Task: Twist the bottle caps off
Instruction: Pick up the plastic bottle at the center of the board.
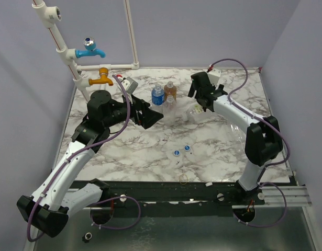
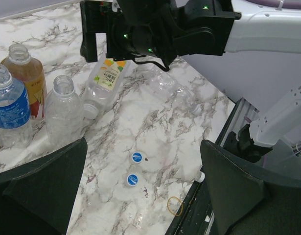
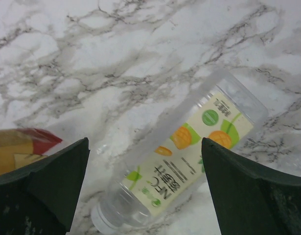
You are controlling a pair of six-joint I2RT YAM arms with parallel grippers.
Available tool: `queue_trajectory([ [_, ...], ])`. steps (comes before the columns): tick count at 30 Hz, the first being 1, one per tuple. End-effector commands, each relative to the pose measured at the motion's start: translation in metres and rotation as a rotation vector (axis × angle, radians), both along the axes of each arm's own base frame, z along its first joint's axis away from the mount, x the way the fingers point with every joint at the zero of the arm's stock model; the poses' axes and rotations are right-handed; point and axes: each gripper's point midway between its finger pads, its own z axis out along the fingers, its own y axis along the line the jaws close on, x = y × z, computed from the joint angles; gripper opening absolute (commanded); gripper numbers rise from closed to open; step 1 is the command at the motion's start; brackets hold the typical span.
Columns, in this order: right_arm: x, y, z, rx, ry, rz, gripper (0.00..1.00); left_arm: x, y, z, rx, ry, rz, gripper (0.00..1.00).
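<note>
- My left claw (image 1: 152,116): spread, pointing toward three o'clock.
- My right claw (image 1: 202,98): spread above one lying bottle (image 3: 182,164).
- Three upright bottles (image 2: 63,112), two loose blue caps (image 2: 136,157).

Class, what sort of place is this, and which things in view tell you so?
Probably a robot test cell, not a real kitchen: a left arm and right arm bolted at a marble-patterned table, plain walls around, a white pipe carrying a blue tap, no sink.
</note>
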Motion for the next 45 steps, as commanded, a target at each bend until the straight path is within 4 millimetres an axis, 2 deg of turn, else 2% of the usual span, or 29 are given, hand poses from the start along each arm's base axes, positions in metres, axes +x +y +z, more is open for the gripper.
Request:
queue_trajectory([
  [1, 0.017, 0.001, -0.006, -0.062, 0.015, -0.122, 0.99, -0.004, 0.001, 0.007, -0.021, -0.021, -0.008, 0.99],
  [3, 0.027, 0.007, -0.008, -0.080, 0.016, -0.107, 0.97, -0.005, 0.002, 0.008, -0.021, -0.024, -0.006, 0.99],
  [6, 0.029, 0.009, -0.024, -0.130, 0.054, -0.108, 0.96, -0.004, 0.003, 0.010, -0.022, -0.029, -0.002, 0.99],
  [10, 0.017, 0.003, -0.041, -0.205, 0.099, -0.110, 0.96, -0.005, 0.003, 0.008, -0.023, -0.025, -0.001, 0.99],
  [14, -0.002, -0.003, -0.050, -0.274, 0.126, -0.096, 0.97, -0.004, 0.002, 0.007, -0.023, -0.019, -0.003, 0.99],
  [20, -0.024, -0.004, -0.048, -0.326, 0.142, -0.041, 0.97, -0.004, 0.002, 0.008, -0.024, -0.024, -0.004, 0.99],
  [26, -0.035, 0.009, -0.042, -0.357, 0.116, 0.094, 0.98, -0.003, 0.001, 0.008, -0.025, -0.021, -0.008, 0.99],
  [32, -0.046, 0.012, -0.036, -0.320, 0.077, 0.173, 1.00, -0.004, 0.002, 0.007, -0.027, -0.019, -0.006, 0.99],
  [38, -0.044, 0.022, -0.027, -0.239, 0.027, 0.248, 1.00, -0.006, 0.002, 0.009, -0.033, -0.024, -0.010, 0.99],
  [45, -0.032, 0.004, -0.037, -0.183, 0.033, 0.319, 1.00, -0.008, 0.003, 0.008, -0.034, -0.028, -0.012, 0.99],
])
